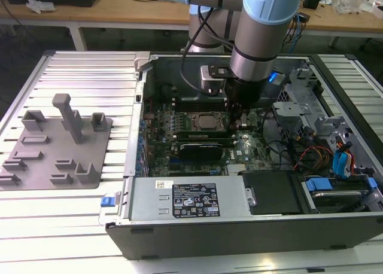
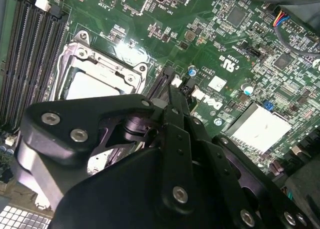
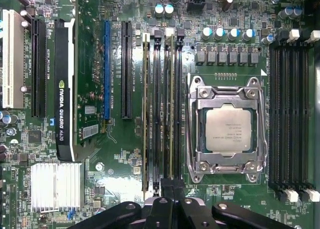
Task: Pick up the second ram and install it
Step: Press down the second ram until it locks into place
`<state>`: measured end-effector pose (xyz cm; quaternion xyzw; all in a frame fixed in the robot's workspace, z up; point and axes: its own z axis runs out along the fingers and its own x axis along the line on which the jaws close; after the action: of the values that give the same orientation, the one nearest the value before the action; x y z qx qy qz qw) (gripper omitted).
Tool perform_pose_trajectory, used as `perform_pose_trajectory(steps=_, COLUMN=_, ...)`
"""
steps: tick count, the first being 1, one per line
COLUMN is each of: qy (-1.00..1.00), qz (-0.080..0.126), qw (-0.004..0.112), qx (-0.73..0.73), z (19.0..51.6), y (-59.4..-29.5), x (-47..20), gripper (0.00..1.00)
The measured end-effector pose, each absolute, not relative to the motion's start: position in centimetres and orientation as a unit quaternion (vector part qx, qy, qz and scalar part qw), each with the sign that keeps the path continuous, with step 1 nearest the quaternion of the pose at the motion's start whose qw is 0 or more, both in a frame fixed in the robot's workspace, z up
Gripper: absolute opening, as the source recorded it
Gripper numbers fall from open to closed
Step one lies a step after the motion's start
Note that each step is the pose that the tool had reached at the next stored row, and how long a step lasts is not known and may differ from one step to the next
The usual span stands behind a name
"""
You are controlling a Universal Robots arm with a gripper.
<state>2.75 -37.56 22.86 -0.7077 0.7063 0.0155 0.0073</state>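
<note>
Beside the CPU socket [image 3: 227, 130]: two RAM sticks [image 3: 171, 109] seated in slots. Gripper [image 3: 171, 189] above them; fingers clenched, tips hide the slot ends

Claw [image 3: 170, 189] seemingly hides second ram's [image 3: 171, 109] end

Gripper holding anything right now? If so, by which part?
Cannot be told. The gripper sits over one end of the second ram, standing edge-on in a slot beside the CPU socket; whether it grips is hidden.
</note>
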Motion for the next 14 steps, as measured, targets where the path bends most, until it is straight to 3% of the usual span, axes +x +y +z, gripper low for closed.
perform_pose_trajectory(steps=14, qy=0.706, qz=0.016, qw=0.007, qx=-0.708, z=24.5, y=-37.6, x=0.0, gripper=0.08)
